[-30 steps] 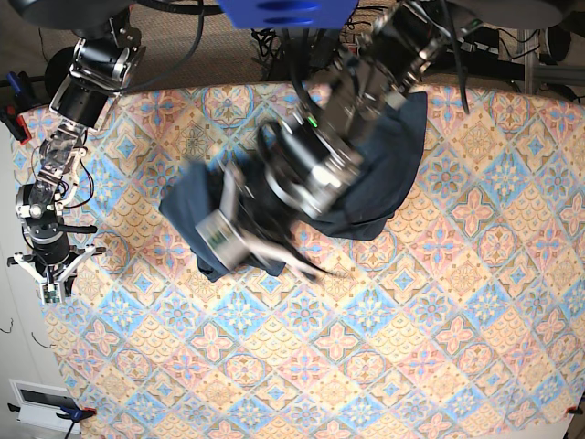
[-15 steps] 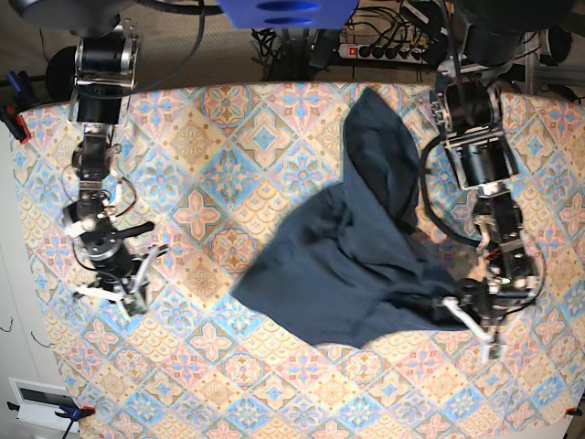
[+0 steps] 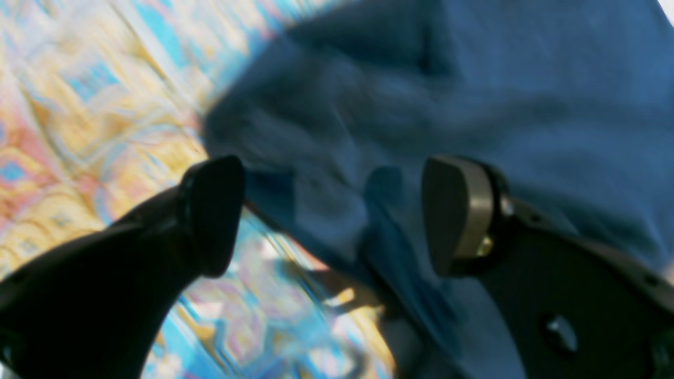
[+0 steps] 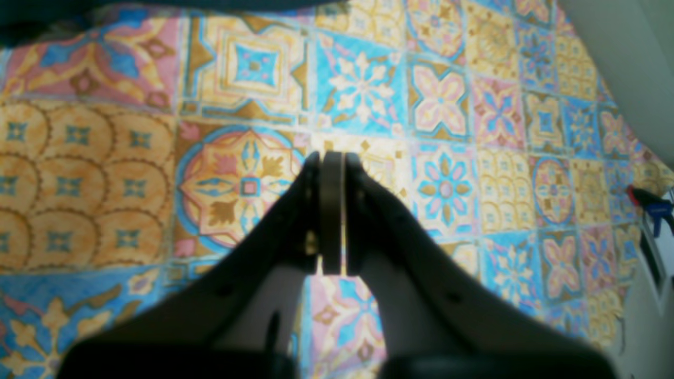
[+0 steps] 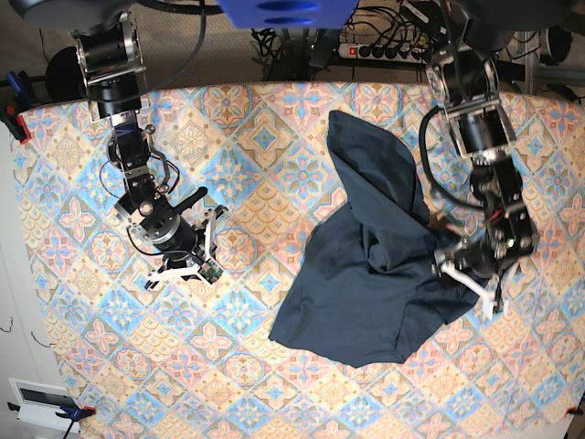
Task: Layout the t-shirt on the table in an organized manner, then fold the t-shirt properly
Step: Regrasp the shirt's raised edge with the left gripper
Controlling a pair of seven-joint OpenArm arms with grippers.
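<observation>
The left end effector stands wide over the t-shirt, apparently letting its edge drop flat, though blur obscures contact. The right end effector, pinched empty, waits over bare counter.

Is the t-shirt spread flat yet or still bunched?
Still bunched. The t-shirt lies as a rumpled, creased heap on the table, with overlapping folds and no sleeves or neck laid out.

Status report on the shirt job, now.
Left hand open at the t-shirt edge. Right hand shut, empty. Shirt crumpled on table. Nothing in the way.
</observation>
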